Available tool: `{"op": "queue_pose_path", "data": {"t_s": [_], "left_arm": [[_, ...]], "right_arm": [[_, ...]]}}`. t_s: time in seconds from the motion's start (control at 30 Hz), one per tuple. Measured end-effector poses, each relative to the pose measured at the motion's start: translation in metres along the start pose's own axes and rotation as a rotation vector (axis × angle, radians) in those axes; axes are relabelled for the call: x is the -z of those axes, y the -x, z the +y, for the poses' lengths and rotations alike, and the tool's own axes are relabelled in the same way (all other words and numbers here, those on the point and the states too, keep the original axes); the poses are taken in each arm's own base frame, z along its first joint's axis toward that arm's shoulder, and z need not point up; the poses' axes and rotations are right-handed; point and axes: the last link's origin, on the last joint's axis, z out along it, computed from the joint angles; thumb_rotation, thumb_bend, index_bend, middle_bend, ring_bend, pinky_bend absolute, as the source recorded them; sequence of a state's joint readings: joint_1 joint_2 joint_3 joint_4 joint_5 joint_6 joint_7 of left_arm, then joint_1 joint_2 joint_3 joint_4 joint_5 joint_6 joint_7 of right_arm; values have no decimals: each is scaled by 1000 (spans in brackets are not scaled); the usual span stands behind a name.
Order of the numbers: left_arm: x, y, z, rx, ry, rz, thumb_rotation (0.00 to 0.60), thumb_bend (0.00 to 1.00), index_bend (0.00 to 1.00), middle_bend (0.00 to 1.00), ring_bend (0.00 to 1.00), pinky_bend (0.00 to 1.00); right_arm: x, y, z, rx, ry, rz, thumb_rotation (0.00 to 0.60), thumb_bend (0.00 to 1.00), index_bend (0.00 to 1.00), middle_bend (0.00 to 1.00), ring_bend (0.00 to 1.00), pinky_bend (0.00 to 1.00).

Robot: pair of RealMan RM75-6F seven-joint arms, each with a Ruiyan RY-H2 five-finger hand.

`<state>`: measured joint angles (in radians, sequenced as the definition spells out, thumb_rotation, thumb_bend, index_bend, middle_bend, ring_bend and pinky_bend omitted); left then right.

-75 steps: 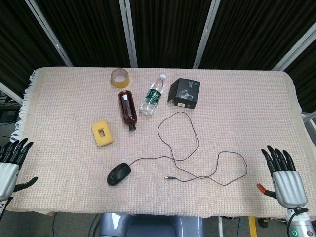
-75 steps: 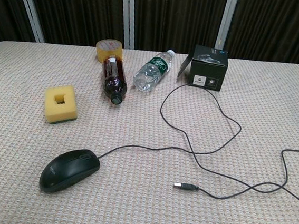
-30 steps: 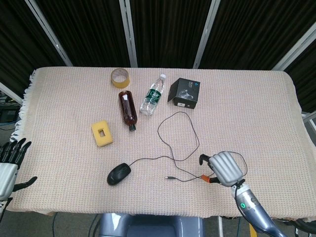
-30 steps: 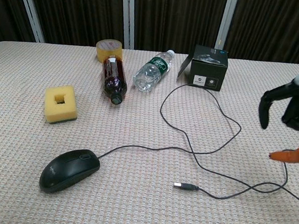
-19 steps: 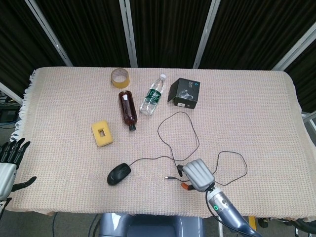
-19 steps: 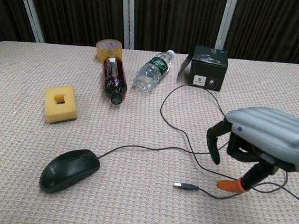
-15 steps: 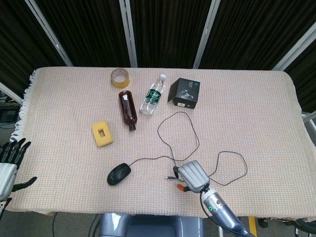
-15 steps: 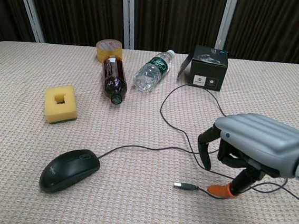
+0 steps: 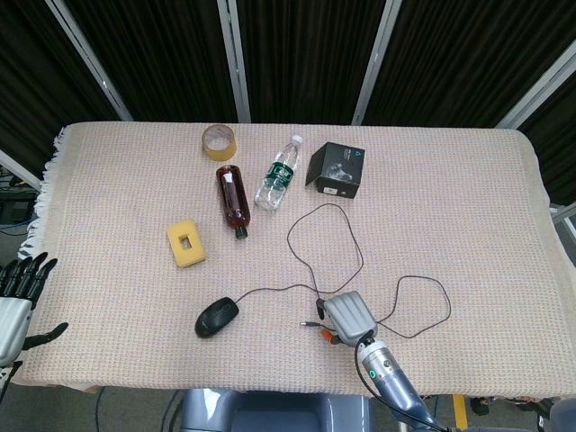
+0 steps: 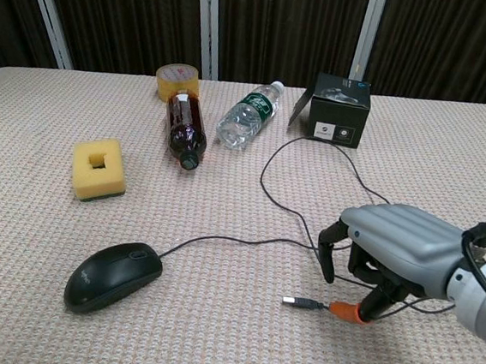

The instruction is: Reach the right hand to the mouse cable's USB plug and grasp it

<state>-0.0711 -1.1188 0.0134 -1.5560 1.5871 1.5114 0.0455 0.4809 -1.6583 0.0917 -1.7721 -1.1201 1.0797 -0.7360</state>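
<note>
The black mouse (image 9: 217, 317) (image 10: 113, 275) lies near the table's front edge, and its thin black cable (image 9: 289, 238) (image 10: 246, 239) loops across the woven cloth. The silver USB plug (image 9: 309, 323) (image 10: 298, 303) lies flat on the cloth, pointing left. My right hand (image 9: 349, 317) (image 10: 392, 248) hovers palm down just right of the plug, fingers curled downward and apart. Its orange thumb tip (image 10: 347, 312) sits at the cable right behind the plug, and nothing is gripped. My left hand (image 9: 13, 301) hovers at the table's front left corner with fingers spread.
A yellow sponge block (image 9: 185, 244) (image 10: 99, 168) sits left of centre. At the back lie a brown bottle (image 9: 232, 200) (image 10: 184, 126), a water bottle (image 9: 279, 174) (image 10: 247, 118), a tape roll (image 9: 219, 141) (image 10: 176, 80) and a black box (image 9: 336, 169) (image 10: 339, 110).
My right hand has swept from the front right corner leftward along the cable to just beside the plug, lowering its thumb to the cable. The left hand has not moved.
</note>
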Motion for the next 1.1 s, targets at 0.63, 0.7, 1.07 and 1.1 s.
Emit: {"op": "queue_pose_path", "data": {"t_s": [0.63, 0.7, 1.07, 1.1], "left_arm": [[0, 0, 0, 12, 2, -6, 600, 77, 0, 0, 0, 0], [0, 0, 0, 13, 3, -7, 600, 76, 0, 0, 0, 0], [0, 0, 2, 15, 5, -6, 600, 76, 0, 0, 0, 0], [0, 0, 2, 15, 5, -6, 600, 78, 0, 0, 0, 0]], "right_arm": [[-19, 17, -21, -62, 38, -12, 600, 251, 545, 1000, 1000, 957], [-21, 17, -20, -67, 46, -4, 600, 253, 554, 1000, 1000, 957], [-24, 26, -23, -112, 70, -19, 600, 265, 560, 1000, 1000, 957], [-24, 28, -23, -114, 71, -22, 600, 265, 560, 1000, 1000, 957]]}}
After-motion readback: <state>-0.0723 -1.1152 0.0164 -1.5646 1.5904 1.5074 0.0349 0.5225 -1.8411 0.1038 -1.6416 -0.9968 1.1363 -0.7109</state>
